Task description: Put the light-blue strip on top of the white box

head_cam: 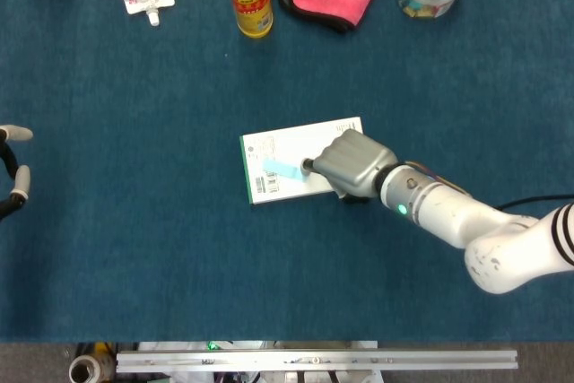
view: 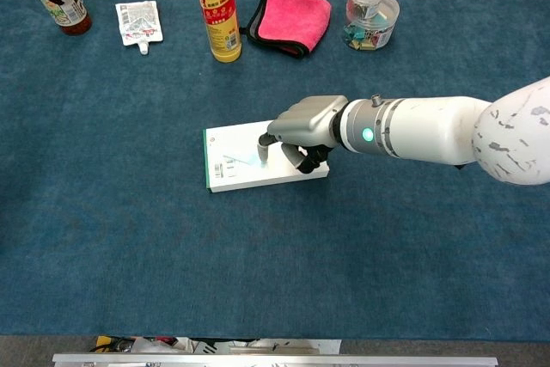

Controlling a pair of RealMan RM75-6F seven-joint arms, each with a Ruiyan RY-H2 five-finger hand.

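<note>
Light-blue strip (head_cam: pixel 281 169) on white box (head_cam: pixel 269 152), right hand (head_cam: pixel 352 164) covering end

Head view looked straight down from high above. Chest view sat lower, facing forward and tilted across the blue table (view: pixel 103 238). Both shared the white box (head_cam: pixel 278 145) and yellow bottle (view: pixel 216 8).

Right hand (head_cam: pixel 352 164) reaches forward, fingers curled; left hand (head_cam: pixel 13 172) idle, fingers apart.

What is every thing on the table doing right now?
light-blue strip: lying flat on the box, right hand at its end
white box: flat on table
right hand: over the box
left hand: at table edge, holding nothing
yellow bottle: upright, capped
pink cloth: folded
</note>
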